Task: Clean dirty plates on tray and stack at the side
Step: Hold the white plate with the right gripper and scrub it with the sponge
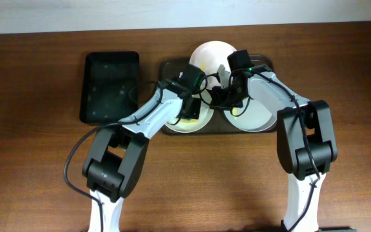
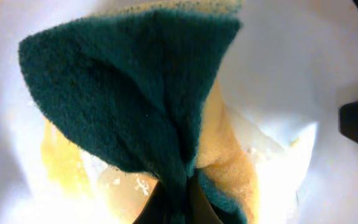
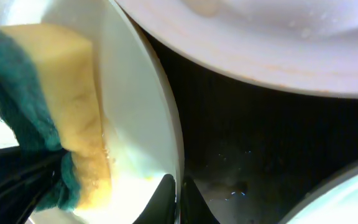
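At the far left, the smaller black tray (image 1: 111,87) is sitting apart from the work, and nothing can be made out in it. Just right of it, the large tray (image 1: 170,66) is carrying all the plates, with both arms reaching over it from the near edge of the table (image 1: 37,167). The left gripper (image 2: 178,208) is pinching a folded sponge (image 2: 135,93) tight at its base, so that the green scouring side is facing up toward the gripper and the yellow side is toward the front-left plate (image 1: 187,124), judging by how the yellow is showing from under the green. A yellow smear (image 2: 61,162) is showing beside the pad, so this plate is probably only partly scrubbed. Further right, the right gripper (image 3: 179,202) is straddling this same plate's rim, its two fingers drawn close with the thin white edge between them. It looks to be clamping the plate so it is not sliding or spinning under the scrubbing. The rear plate (image 1: 212,53) is lying against the tray's far rim and the right-hand plate (image 1: 257,116) is lying partly under the right arm, both waiting on the tray. Counting up, there are three plates, none yet stacked at the side, two trays, one sponge and two grippers.
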You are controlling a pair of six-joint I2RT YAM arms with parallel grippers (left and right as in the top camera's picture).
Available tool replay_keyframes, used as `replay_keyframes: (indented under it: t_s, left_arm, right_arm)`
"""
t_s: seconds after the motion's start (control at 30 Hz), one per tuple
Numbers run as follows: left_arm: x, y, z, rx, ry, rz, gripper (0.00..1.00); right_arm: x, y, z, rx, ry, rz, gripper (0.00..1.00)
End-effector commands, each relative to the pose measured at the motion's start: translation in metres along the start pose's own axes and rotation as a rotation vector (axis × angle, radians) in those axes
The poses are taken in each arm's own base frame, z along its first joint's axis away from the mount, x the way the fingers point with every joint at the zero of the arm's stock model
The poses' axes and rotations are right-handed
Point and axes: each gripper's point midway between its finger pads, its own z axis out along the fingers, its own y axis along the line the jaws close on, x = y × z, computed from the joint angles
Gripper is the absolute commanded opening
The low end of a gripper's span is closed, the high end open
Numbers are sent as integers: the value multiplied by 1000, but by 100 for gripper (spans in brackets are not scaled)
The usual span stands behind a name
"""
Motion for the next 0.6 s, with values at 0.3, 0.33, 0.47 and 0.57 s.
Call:
replay_keyframes:
  t_s: [0.3, 0.33, 0.47, 0.57]
  left_arm:
    - [14, 122, 3, -598, -24, 9, 0]
    - [11, 122, 0, -597, -29, 4, 0]
    - [-1, 123, -8, -593, -43, -9, 0]
    - [-16, 117, -24, -566, -62, -23, 0]
  right_arm:
    - [14, -10, 10, 32, 54, 2, 4]
    - [15, -12, 10, 42, 55, 3, 4]
    - [16, -12, 10, 42, 58, 4, 4]
    - [16, -12, 10, 41, 58, 4, 4]
